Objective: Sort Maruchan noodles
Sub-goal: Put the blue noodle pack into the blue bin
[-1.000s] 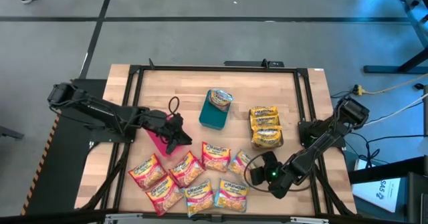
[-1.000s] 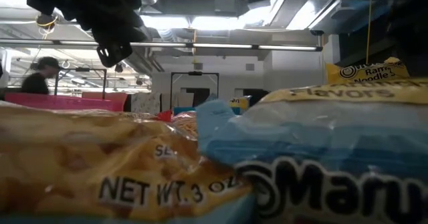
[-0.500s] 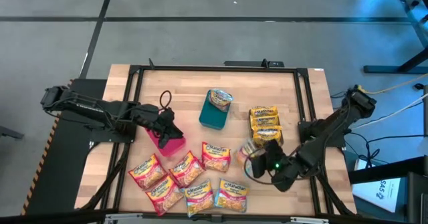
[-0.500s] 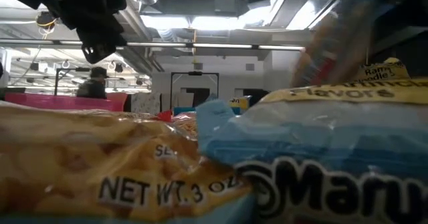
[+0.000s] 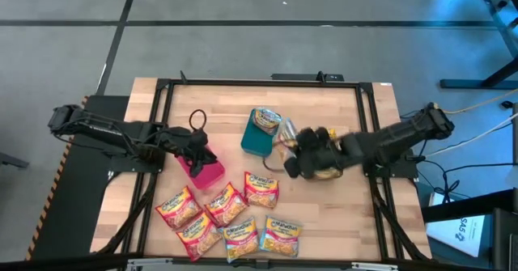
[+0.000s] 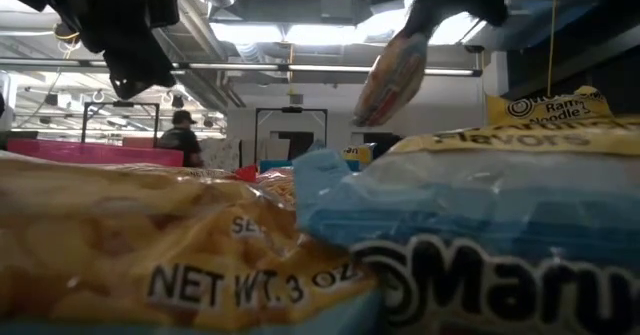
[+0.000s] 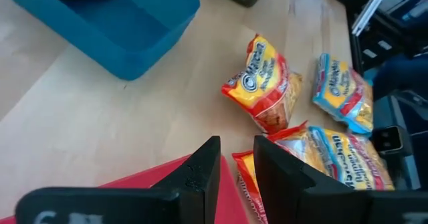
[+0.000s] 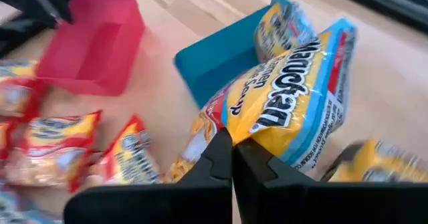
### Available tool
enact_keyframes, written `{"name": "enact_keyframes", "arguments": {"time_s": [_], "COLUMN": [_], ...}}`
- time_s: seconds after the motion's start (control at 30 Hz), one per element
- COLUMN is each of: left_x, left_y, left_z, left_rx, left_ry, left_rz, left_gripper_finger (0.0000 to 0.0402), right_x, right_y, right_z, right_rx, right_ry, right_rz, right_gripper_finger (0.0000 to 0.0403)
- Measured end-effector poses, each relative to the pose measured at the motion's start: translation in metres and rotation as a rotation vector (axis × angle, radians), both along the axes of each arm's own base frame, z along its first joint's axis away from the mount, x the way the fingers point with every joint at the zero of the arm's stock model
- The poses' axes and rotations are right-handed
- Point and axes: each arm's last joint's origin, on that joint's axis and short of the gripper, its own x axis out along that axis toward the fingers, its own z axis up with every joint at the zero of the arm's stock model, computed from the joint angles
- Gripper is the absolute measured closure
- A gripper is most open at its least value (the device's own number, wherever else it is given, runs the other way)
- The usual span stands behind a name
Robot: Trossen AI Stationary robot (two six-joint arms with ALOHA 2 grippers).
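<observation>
Over on the left, the left gripper [image 5: 204, 152] hangs above the pink bin [image 5: 204, 169], which sits on the wooden table [image 5: 227, 113]. In the left wrist view its jaws stand a little apart with nothing between them, just over the bin's edge.

Below and to the right of that bin, near the table's front edge, lies a loose cluster of noodle packets [image 5: 231, 219], red ones mostly, with two blue ones among them along the front. They lie flat, some overlapping.

Moving to the middle, the teal bin [image 5: 259, 139] sits behind the cluster with one blue packet [image 5: 265, 119] already inside, at its far end.

Right beside the teal bin comes the right gripper [image 5: 293, 153], reaching in from the right side. Its jaws are pinched tight on the edge of a blue-and-yellow packet [image 8: 294, 97], held up off the table; the low view shows that packet dangling in the air [image 6: 391, 77]. In the right wrist view it hangs close to the teal bin.

Under the right arm, a stack of yellow packets [image 5: 322, 159] rests in a dark bin on the table, partly hidden.
</observation>
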Motion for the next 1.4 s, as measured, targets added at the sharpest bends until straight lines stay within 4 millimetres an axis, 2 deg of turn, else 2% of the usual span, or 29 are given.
{"name": "enact_keyframes", "arguments": {"time_s": [0.13, 0.33, 0.47, 0.6, 0.73, 0.87, 1.23, 1.4], "left_x": [-0.014, -0.036, -0.042, -0.042, -0.043, -0.043, -0.043, -0.043], "left_y": [0.003, 0.008, 0.009, 0.010, 0.011, 0.011, 0.011, 0.011], "left_z": [0.008, 0.018, 0.021, 0.021, 0.020, 0.020, 0.020, 0.020], "left_rx": [0.027, 0.065, 0.066, 0.081, 0.097, 0.097, 0.096, 0.083], "left_ry": [-0.038, -0.089, -0.115, -0.114, -0.104, -0.099, -0.101, -0.105], "left_rz": [0.025, 0.105, 0.113, 0.135, 0.156, 0.156, 0.157, 0.166], "left_gripper_finger": [0.0317, 0.0317, 0.0317, 0.0317, 0.0317, 0.0317, 0.0317, 0.0317], "right_x": [0.010, 0.026, 0.031, 0.043, 0.059, 0.066, 0.068, 0.080], "right_y": [-0.029, -0.065, -0.088, -0.105, -0.112, -0.119, -0.133, -0.135], "right_z": [0.002, 0.009, 0.009, -0.003, -0.020, -0.030, -0.036, -0.061], "right_rx": [-0.027, -0.076, -0.068, -0.030, -0.049, -0.073, -0.118, -0.109], "right_ry": [0.047, -0.001, -0.014, -0.015, 0.004, 0.032, 0.061, 0.134], "right_rz": [0.082, 0.212, 0.238, 0.287, 0.312, 0.310, 0.281, 0.307], "right_gripper_finger": [0.0403, 0.0403, 0.0403, 0.0403, 0.0403, 0.0403, 0.0403, 0.0403]}}
